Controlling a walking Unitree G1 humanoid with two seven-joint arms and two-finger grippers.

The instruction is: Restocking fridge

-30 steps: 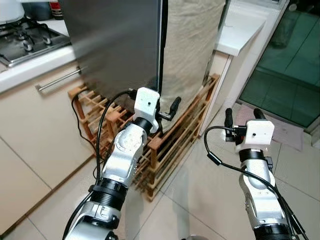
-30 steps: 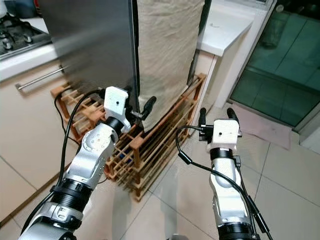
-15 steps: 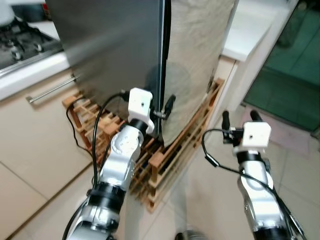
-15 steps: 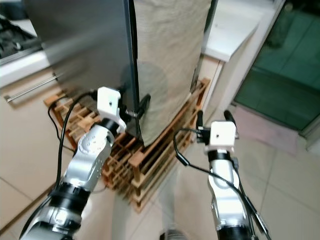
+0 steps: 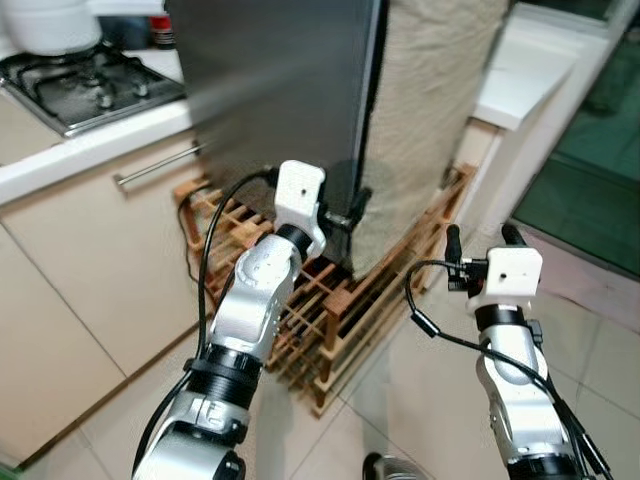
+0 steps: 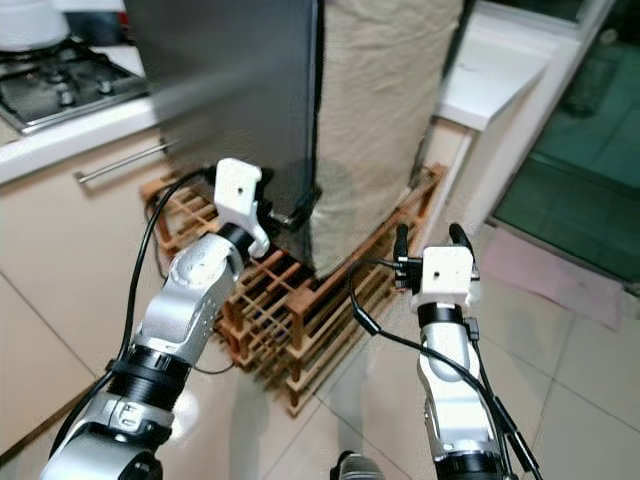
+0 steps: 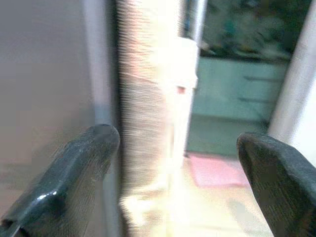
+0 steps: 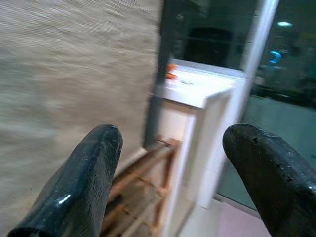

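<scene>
Tall grey fridge point(image 5: 270, 90) stands dead ahead, door closed, its front corner edge facing the camera; a beige cloth point(image 5: 430, 110) covers the side face to the right of that edge. Fridge sits on a low wooden slatted rack point(image 5: 345, 310) on the tiled floor point(image 5: 600, 340). To the left, cream kitchen cabinet point(image 5: 80, 270) with a metal bar handle point(image 5: 155, 168), white worktop and a gas hob point(image 5: 85, 85) on top, a white pot point(image 5: 50, 25) at the hob's far corner. To the right of the fridge, a white counter point(image 5: 535, 65), then a dark glass door point(image 5: 590, 190). Left gripper point(image 5: 345, 215) is raised right at the fridge's lower front corner, just beside the door edge; contact cannot be told. In the left wrist view its fingers point(image 7: 74, 173) are spread wide, holding nothing, with the grey door on one side and the cloth between them. Right gripper point(image 5: 480, 240) hovers lower over the floor, apart from the rack, fingers point(image 8: 79, 182) also wide apart and empty. Wrist views are blurred.
</scene>
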